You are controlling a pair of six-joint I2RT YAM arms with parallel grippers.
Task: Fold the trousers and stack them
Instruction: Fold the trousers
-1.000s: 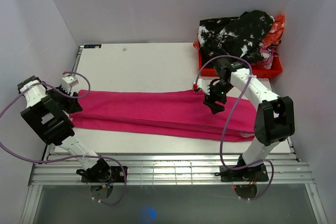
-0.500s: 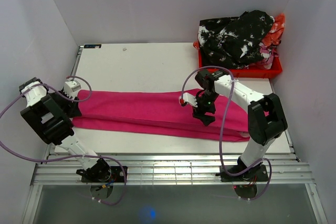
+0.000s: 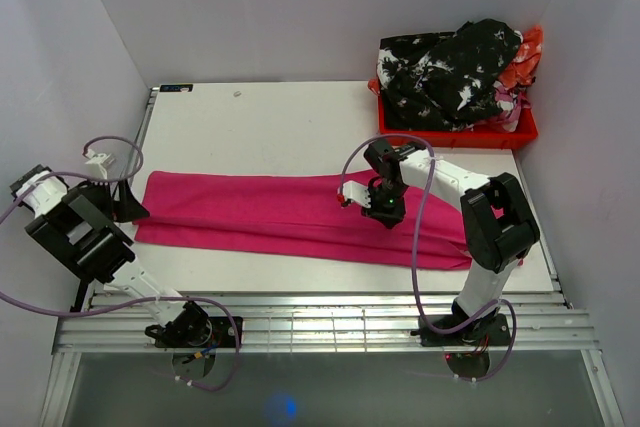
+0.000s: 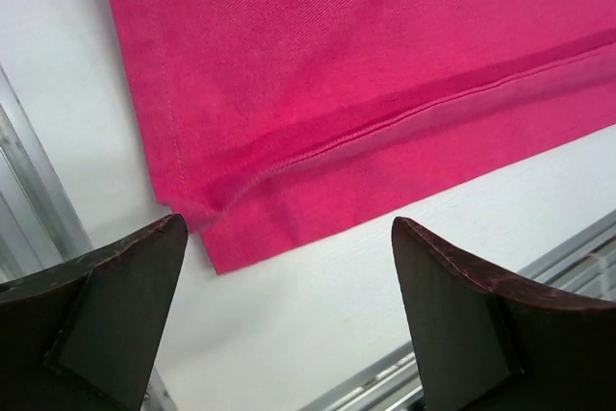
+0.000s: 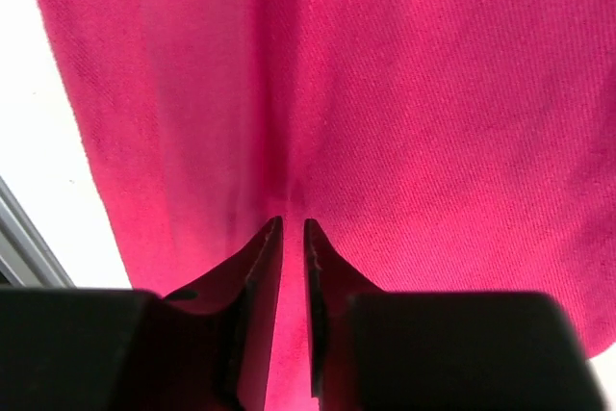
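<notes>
Across desk (image 3: 260, 127), near front edge: bright pink trousers (image 3: 270, 215), folded lengthwise into flat long strip, stitched seam visible; left gripper (image 4: 289, 228) spread wide above hem; right gripper (image 5: 291, 226) pinching cloth mid-strip.

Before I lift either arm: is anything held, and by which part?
The right gripper looks closed on a pinch of the bright magenta-pink cloth trousers, right of mid-length. The left gripper is open above the hem, holding nothing.

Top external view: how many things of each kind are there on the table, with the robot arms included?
Pink trousers: 1
Red crate: 1
Pile of clothes in the crate: 1 (the single pieces cannot be counted)
Robot arms: 2, the left arm and the right arm
Total: 5
</notes>
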